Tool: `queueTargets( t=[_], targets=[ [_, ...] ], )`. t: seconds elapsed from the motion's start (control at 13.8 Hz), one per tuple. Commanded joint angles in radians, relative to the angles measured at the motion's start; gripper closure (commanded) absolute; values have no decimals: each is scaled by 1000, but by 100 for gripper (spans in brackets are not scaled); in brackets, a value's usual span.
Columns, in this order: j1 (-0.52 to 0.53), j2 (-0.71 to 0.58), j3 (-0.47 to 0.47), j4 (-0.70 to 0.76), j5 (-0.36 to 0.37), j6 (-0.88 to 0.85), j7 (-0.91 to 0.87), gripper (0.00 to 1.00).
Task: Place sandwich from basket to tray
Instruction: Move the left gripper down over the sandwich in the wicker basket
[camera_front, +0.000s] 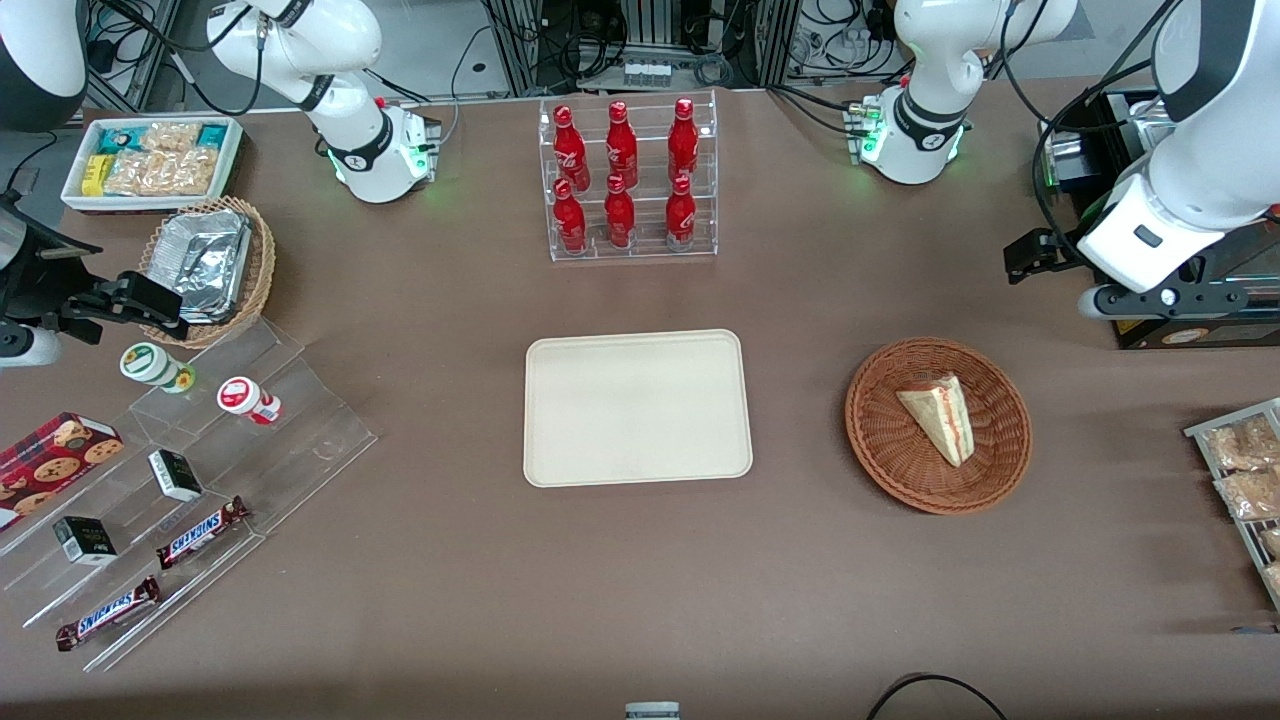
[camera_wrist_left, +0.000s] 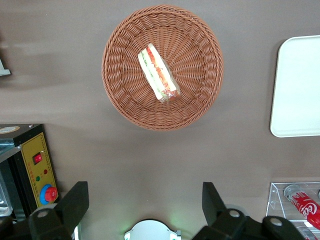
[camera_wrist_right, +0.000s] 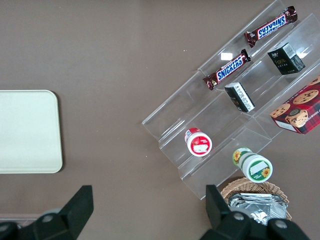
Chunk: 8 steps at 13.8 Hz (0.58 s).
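A robotics lab is posing here as a small snack shop. White robot arm bases (camera_front: 380, 160) are standing bolted on the brown cloth-covered counter (camera_front: 640, 580), with bundles of black cables (camera_front: 650, 40) and metal rack frames hanging just above them. Farther from the front camera than the cream rectangular tray (camera_front: 637, 407), a clear acrylic rack of red cola bottles (camera_front: 628, 180) is standing. Toward the parked arm's end, clear stepped acrylic shelves (camera_front: 180, 500) are displaying Snickers bars (camera_front: 203, 531) like merchandise.
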Motion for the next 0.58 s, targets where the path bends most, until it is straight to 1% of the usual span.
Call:
queueTargets(
  t=[0.0, 0.22, 0.51],
  targets=[
    [-13, -19, 6, 0, -16, -18, 24, 0],
    [-22, 4, 1, -20, -13, 23, 24, 0],
    [-22, 30, 1, -153, -5, 210, 24, 0]
  ],
)
